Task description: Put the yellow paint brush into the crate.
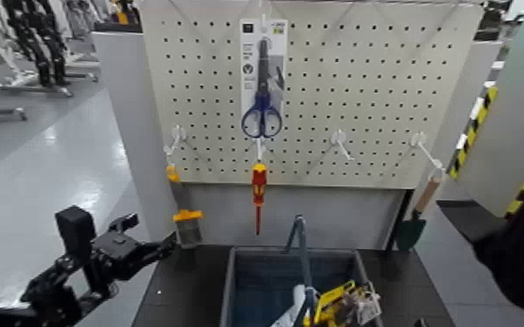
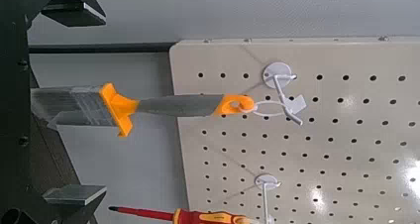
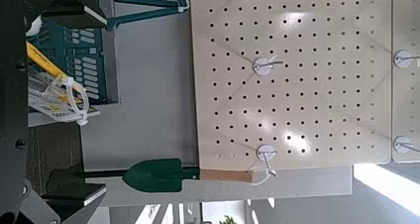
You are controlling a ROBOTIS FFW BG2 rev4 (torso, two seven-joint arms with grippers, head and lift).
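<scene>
Background: a pale pegboard (image 1: 318,104) over a grey panel, pale floor (image 1: 65,165) at nine o'clock.
Yellow paint brush (image 1: 188,228): hanging bristles-down at the board's seven o'clock, its loop (image 2: 267,109) over a white hook (image 2: 280,75).
Left gripper (image 2: 83,103): beside the bristles at the brush's eight o'clock in the head view, pincer spread, nothing pinched.
Right gripper (image 3: 83,103): waiting at the far three o'clock side, pincer spread.
Crate (image 1: 229,291): at the brush's four to five o'clock, handle (image 1: 301,248) upright, a yellow item (image 1: 333,300) and others inside.
Swing risk: the brush hangs from one loop, so an off-centre nudge could turn it out of the pincer.
Hook risk: pulling straight down or sideways could jam the loop; it probably needs lifting off the hook's tip first.
Drop risk: gripping only bendy bristle ends might let it slip.
Crossing risk: too low a path could knock the raised handle.
</scene>
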